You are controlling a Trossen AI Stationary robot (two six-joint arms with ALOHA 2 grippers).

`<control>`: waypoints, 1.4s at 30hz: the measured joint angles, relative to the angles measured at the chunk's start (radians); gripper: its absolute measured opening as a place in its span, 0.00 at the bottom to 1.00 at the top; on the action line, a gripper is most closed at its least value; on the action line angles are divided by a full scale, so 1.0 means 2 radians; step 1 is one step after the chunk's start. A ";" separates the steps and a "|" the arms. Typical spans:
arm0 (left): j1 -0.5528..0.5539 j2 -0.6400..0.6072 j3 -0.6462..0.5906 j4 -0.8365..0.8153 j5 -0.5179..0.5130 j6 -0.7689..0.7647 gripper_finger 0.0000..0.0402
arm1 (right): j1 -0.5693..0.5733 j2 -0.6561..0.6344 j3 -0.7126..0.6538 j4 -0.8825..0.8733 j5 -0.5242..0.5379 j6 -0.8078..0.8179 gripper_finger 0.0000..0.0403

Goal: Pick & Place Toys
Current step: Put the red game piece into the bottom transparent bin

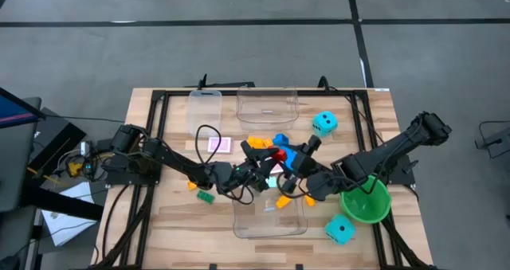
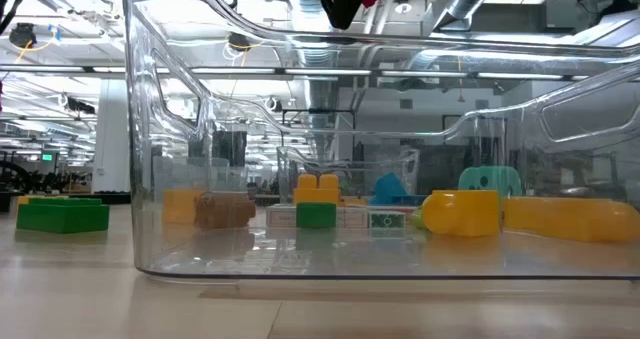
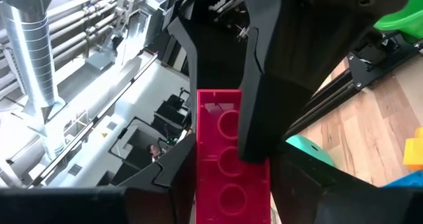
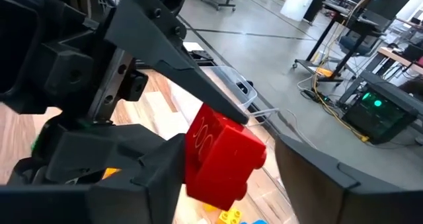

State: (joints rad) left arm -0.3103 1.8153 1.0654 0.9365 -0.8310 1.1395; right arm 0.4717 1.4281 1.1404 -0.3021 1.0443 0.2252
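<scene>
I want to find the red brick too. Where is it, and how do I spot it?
Look at the middle of the wooden table, where both arms meet above the toy pile. The red brick is pinched there in the left claw, off the table. It is the only red piece among yellow, orange and blue ones.
</scene>
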 joint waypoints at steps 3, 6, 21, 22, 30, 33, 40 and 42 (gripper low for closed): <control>0.000 0.000 0.000 0.000 -0.001 -0.001 0.38 | 0.000 0.000 0.000 0.000 -0.002 -0.008 0.43; 0.000 0.000 0.000 0.001 -0.004 0.002 0.36 | 0.004 0.000 0.000 0.007 0.000 -0.008 0.30; 0.000 -0.002 0.000 -0.005 -0.119 0.028 0.57 | 0.012 -0.001 0.000 -0.020 0.029 -0.043 0.22; 0.001 -0.004 -0.001 -0.005 -0.140 0.031 0.58 | 0.013 -0.002 0.000 -0.027 0.037 -0.043 0.22; 0.002 -0.037 -0.001 -0.058 -0.235 0.005 0.57 | 0.027 -0.014 0.000 -0.098 0.033 -0.015 0.22; 0.001 -0.063 -0.001 -0.110 -0.242 -0.052 0.55 | 0.036 -0.032 0.000 -0.128 -0.004 0.006 0.22; 0.003 -0.175 -0.039 -0.337 -0.139 -0.309 0.49 | 0.054 -0.056 0.000 -0.184 -0.105 0.053 0.23; 0.009 -0.216 -0.066 -0.351 -0.064 -0.363 0.48 | 0.059 -0.056 0.000 -0.184 -0.129 0.053 0.22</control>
State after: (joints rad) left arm -0.2927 1.3828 0.9333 0.2336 -0.9589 0.4128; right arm 0.5898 1.3151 1.1404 -0.6701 0.7869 0.3313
